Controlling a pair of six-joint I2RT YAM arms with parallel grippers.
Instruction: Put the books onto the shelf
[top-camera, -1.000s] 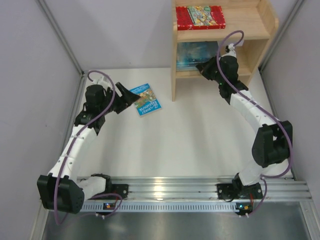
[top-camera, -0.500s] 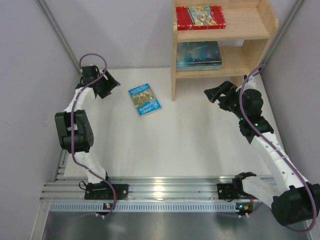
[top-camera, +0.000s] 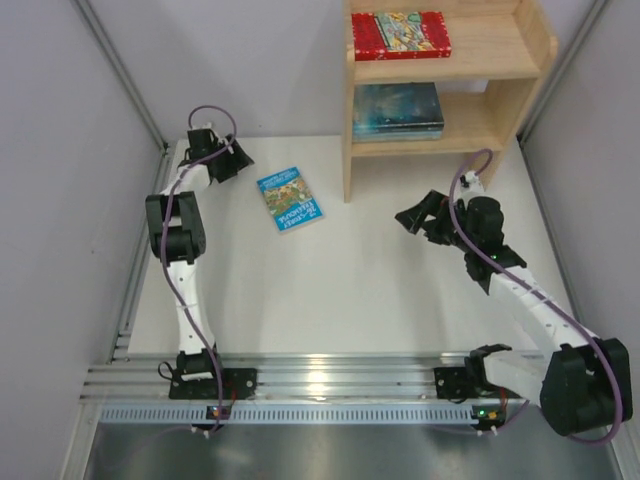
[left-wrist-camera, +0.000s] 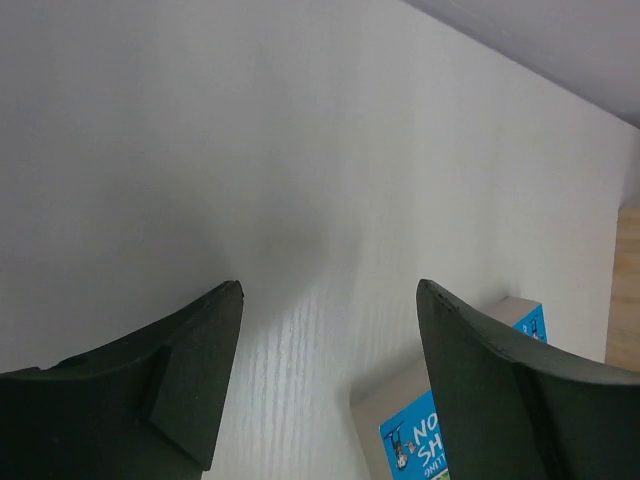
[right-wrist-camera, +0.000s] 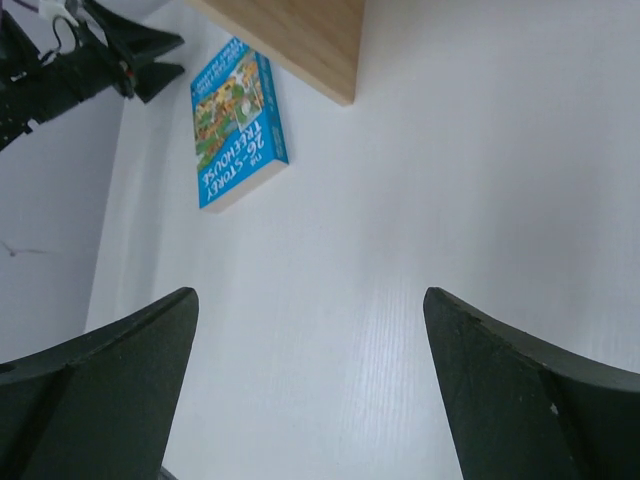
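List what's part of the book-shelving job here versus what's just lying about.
Job:
- blue book, on the table
- red book, top tier
- teal book, lower tier
- shelf

Not job:
- table
- rail

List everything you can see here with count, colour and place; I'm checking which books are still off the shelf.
shelf: one, light wood, two tiers, far side of the table
red book: one, red with a colourful picture, flat on the top tier
dark teal book: one visible, flat on the lower tier; cannot tell whether others lie under it
blue book: one, bright blue, flat on the table left of the shelf
table: one, white
rail: one, silver, near edge, under both arm bases
left gripper: one, black, open and empty, far left, near the blue book
right gripper: one, black, open and empty, in front of the shelf
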